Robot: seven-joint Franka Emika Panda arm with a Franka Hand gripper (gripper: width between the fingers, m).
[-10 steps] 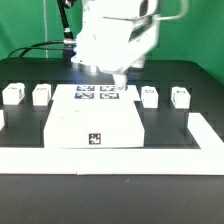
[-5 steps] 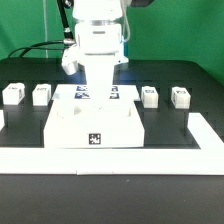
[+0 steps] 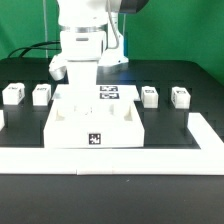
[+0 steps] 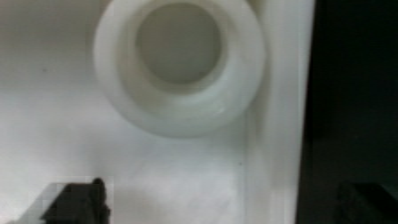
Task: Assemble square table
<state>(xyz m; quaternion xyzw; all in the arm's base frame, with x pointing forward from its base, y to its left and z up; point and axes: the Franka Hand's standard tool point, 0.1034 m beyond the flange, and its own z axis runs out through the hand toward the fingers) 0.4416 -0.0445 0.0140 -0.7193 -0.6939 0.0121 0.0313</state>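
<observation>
White border bars (image 3: 120, 158) lie nearest, then the square table's slab (image 3: 95, 122): white plastic, rimmed recessed face up, mid black table (image 3: 110, 200), with one black-and-white tag (image 3: 95, 139) on its near side wall, pattern too small to read. Four short white legs (image 3: 41, 94) stand in a row, two each side of the slab, and the marker board (image 3: 112, 95) lies just behind it. Gripper (image 3: 80, 88) is low over the slab's far edge, near its middle, fingers (image 4: 71, 200) apart, a blurred round corner hole (image 4: 178, 60) in the wrist view.
</observation>
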